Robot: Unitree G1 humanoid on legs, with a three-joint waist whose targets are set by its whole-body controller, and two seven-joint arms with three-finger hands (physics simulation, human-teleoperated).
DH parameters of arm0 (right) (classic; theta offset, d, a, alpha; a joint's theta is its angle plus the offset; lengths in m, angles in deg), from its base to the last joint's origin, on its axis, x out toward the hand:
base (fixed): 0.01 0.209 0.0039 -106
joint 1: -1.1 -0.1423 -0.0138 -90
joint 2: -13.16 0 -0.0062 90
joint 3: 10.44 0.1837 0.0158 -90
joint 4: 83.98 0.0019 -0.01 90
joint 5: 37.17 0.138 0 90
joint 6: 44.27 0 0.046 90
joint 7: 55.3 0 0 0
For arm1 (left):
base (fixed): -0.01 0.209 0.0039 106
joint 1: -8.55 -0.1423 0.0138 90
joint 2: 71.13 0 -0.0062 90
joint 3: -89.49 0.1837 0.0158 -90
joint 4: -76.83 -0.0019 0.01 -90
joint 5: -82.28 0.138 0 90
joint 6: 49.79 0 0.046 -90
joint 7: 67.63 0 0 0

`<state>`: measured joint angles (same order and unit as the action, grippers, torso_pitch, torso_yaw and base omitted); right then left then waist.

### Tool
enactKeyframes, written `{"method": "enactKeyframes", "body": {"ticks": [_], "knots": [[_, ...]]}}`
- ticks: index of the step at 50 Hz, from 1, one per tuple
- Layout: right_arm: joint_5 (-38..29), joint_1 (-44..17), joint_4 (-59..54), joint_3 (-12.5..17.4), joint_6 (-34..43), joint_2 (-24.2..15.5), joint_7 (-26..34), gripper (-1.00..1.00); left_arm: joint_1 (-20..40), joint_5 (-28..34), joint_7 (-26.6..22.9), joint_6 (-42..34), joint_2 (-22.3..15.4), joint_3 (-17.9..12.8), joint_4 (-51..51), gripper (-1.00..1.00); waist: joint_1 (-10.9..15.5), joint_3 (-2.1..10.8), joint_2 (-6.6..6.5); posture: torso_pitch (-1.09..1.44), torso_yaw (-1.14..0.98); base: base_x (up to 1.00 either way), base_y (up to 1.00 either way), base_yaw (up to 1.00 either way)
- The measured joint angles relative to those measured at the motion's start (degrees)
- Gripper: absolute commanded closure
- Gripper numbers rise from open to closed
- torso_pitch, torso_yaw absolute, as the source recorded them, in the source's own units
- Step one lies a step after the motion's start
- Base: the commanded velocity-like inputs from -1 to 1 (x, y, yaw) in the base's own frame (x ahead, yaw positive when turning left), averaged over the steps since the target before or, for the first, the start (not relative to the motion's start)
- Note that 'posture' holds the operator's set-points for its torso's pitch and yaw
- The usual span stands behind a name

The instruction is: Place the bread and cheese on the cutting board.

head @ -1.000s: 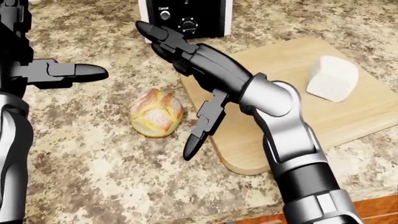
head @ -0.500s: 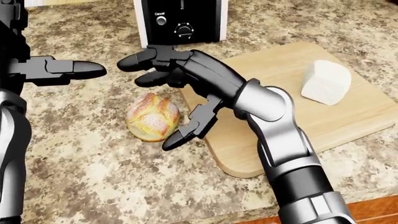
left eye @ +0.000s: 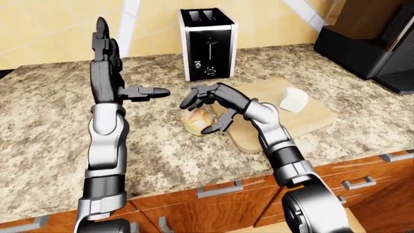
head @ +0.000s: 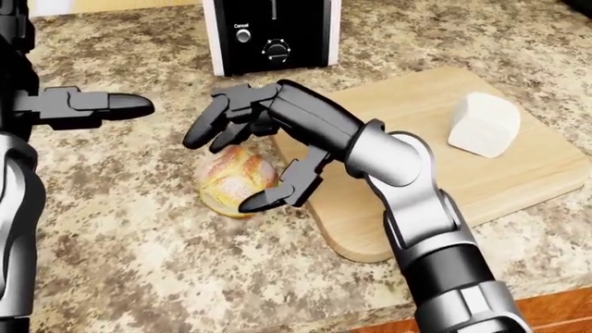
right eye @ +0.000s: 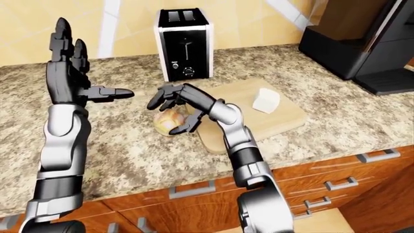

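While I am looking down over both arms, this is what is showing, left to right:

Left hand [right eye: 68, 73]: I am holding it raised with fingers spread wide, gripping nothing, well apart from the bread.
Bread [head: 231, 180]: it is lying on the counter [head: 139, 243], under my right fingers, just beside the board's left edge.
Right hand [head: 264, 139]: I am arching it open over the loaf, fingers standing about it.
Cutting board [head: 444, 187]: it is lying under my right forearm.
Cheese [head: 483, 125]: it is sitting on the board, well to the right of my right hand.
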<state>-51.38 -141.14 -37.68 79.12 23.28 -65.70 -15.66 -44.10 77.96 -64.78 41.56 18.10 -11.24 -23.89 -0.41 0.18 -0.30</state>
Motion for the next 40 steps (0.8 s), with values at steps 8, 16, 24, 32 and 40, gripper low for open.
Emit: {"method": "enactKeyframes", "body": {"ticks": [8,16,24,32,40], "knots": [[-0.4,-1.2,-2.0,0.0,-1.6,-0.3,-1.3,0.42,0.3,0.0,0.3,-0.3,0.1,0.1,0.0,-1.0,0.0,-0.28,-0.08,0.0,0.0,0.0,0.0,0.0],[-0.6,-2.1,-1.6,0.1,-1.4,-0.9,-0.9,0.51,0.3,0.1,0.5,-0.3,0.0,0.1,-0.3,-1.0,0.3,-0.89,-0.37,0.0,0.0,0.0,0.0,0.0],[-1.1,-2.9,0.5,0.6,2.5,-2.1,-0.6,0.53,0.0,0.4,0.2,-0.3,-0.2,0.1,0.2,-1.0,0.6,-1.2,-0.82,0.0,0.0,0.0,0.0,0.0],[1.0,-5.9,4.3,1.6,6.2,-2.8,-1.4,0.54,-0.5,0.7,-0.2,-0.2,-0.3,-0.1,0.6,-1.0,0.7,-1.16,-1.12,0.0,0.0,0.0,0.0,0.0],[2.5,-8.1,2.9,1.6,7.2,-4.4,-2.0,0.56,-0.4,0.9,-0.4,-0.4,0.2,0.2,1.1,-1.0,0.9,-1.19,-1.1,0.0,0.0,0.0,0.0,0.0]]}}
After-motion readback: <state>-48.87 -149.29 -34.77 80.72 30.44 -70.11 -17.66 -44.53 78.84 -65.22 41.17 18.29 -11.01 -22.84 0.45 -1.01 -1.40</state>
